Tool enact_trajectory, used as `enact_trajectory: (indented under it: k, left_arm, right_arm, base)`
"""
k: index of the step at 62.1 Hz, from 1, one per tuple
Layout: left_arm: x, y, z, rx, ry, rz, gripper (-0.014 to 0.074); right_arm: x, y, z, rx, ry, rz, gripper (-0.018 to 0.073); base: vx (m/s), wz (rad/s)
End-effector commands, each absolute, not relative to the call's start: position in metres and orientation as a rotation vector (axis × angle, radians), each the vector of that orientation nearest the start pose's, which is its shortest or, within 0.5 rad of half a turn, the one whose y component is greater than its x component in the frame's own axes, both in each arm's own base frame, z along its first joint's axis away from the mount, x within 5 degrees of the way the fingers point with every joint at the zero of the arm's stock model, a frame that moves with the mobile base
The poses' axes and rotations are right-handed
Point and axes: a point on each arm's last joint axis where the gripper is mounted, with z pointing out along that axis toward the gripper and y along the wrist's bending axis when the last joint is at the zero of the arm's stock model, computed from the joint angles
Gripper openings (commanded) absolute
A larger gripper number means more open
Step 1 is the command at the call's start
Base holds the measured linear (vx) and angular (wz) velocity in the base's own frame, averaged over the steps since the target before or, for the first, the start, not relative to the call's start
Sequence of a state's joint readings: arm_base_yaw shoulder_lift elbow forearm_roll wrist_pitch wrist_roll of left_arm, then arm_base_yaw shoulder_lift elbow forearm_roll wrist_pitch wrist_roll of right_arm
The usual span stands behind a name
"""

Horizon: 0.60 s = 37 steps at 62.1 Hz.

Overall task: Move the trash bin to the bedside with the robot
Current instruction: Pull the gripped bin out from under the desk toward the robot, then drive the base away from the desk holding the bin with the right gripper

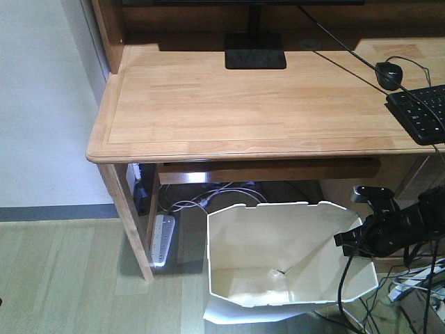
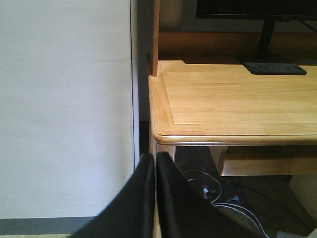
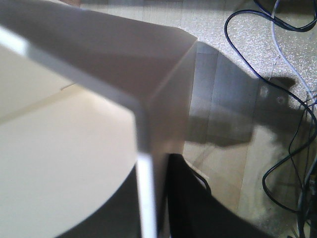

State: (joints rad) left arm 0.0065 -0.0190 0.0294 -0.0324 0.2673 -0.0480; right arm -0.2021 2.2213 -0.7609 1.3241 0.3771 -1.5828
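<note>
Pale floor (image 1: pixel 62 278) below lifted trash bin (image 1: pixel 250 243).

Desk (image 1: pixel 229 104), keyboard (image 1: pixel 424 111), mouse (image 1: pixel 389 72); perhaps power strip (image 1: pixel 163 240).

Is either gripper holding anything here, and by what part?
The right gripper holds the bin by its rim on the right side, with one finger inside the wall and one outside. The left gripper is shut on nothing.
</note>
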Motion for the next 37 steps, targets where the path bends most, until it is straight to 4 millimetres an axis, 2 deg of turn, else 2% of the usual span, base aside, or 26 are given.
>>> enact_trajectory:
  k: [1, 18, 37]
  left_arm:
    - [0.0558, -0.0006, 0.1775, -0.081, 1.705, -0.078, -0.0006]
    - [0.0558, -0.0006, 0.1775, -0.081, 1.705, -0.078, -0.0006]
    - [0.0558, -0.0006, 0.1775, -0.081, 1.705, -0.078, -0.0006]
  right_arm:
    - [0.2913, -0.0121, 0.0248, -0.127, 2.79, 0.72, -0.0006]
    - [0.2912, -0.0121, 0.0248, -0.129, 2.79, 0.719, -0.0006]
    - [0.2912, -0.012, 0.0249, -0.129, 2.79, 0.722, -0.0006]
  base:
    - [-0.01, 0.04]
    - [-0.03, 0.15]
    - [-0.06, 0.5]
